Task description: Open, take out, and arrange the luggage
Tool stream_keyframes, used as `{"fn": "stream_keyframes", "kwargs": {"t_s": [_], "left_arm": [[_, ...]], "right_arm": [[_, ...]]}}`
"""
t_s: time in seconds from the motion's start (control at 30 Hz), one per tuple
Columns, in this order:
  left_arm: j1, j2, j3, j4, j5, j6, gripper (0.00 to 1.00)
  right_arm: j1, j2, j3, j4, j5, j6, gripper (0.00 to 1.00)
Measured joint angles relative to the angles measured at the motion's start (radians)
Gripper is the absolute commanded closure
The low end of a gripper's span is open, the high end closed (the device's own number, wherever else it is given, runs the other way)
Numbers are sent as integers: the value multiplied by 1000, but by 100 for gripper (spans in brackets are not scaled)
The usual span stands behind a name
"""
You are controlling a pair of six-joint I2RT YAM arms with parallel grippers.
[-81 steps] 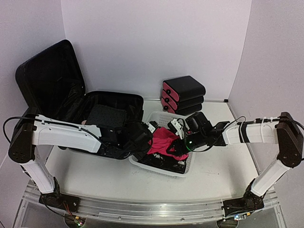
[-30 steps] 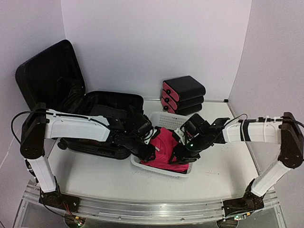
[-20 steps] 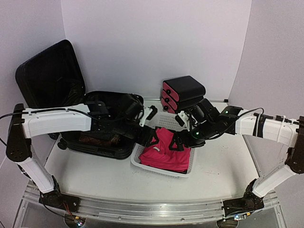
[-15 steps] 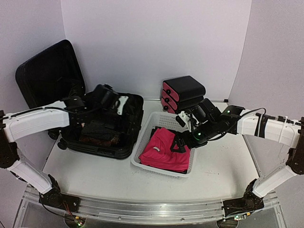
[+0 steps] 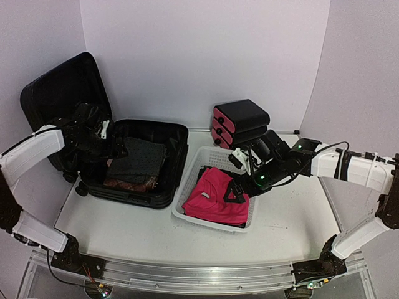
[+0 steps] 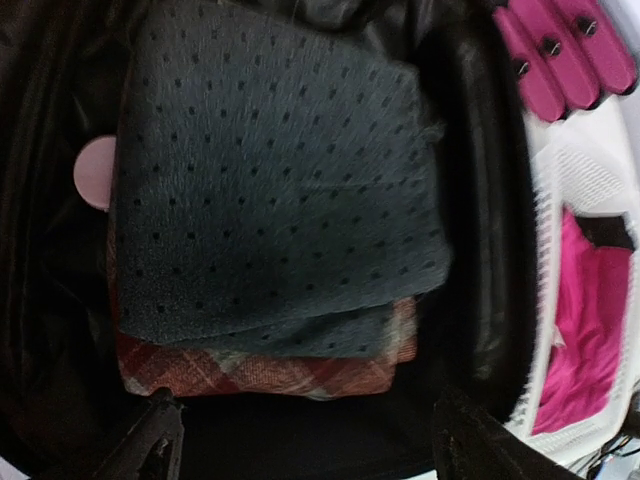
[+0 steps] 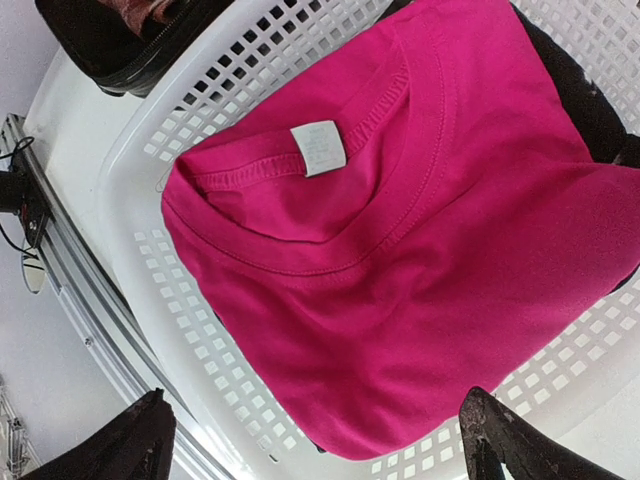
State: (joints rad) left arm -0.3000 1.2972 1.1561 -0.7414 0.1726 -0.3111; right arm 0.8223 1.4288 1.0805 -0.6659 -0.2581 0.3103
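Top view: the luggage (image 5: 134,198) lies open on the left half of the tabletop (image 5: 124,232), with its lid (image 5: 62,99) standing up by the left wall. Your left gripper (image 5: 100,132) hangs over the rear left corner of the base, near the hinge. I can't read its jaws from here. In the base, a folded dark grey garment (image 5: 138,159) sits on a plaid garment (image 5: 128,182). The white basket (image 5: 206,222) is just beside the luggage on its right; I can't tell if they touch. A pink shirt (image 5: 218,196) lies folded in it. Your right gripper (image 5: 240,175) is over the basket's far right side, above the shirt. A stack of three black boxes (image 5: 246,115) with pink fronts stands behind the basket.

Left wrist: the left fingertips (image 6: 150,445) sit at the bottom corners, spread wide with nothing between them. The view goes straight into the luggage base. The grey garment has small dark dots, and the plaid edge shows beneath it on the near side. A pale pink round thing (image 6: 95,172) peeks out at the garment's left edge; I can't tell what it is.

Right wrist: the right fingertips (image 7: 505,440) are wide apart, clear of the shirt and holding nothing. The shirt lies collar up with its white label (image 7: 318,147) showing. A corner of the luggage is at top left.
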Motion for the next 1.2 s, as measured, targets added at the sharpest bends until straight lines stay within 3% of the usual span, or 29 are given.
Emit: {"fn": "stream_keyframes", "kwargs": {"t_s": [0.17,0.37,0.77,1.2], "left_arm": [[2,189,67,-74,-36,89,6],[21,305,116,-107,-63,136,5],[151,385,151,-107,-13,159,8],[146,465,151,-105,-17,180,7]], "right_arm": [[0,0,-9,5,-16,-1,2],[0,-1,-24,5,-24,-5,2],[0,-2,-29,6,-44,-28,2],[0,97,114,3,-68,-83,2]]}}
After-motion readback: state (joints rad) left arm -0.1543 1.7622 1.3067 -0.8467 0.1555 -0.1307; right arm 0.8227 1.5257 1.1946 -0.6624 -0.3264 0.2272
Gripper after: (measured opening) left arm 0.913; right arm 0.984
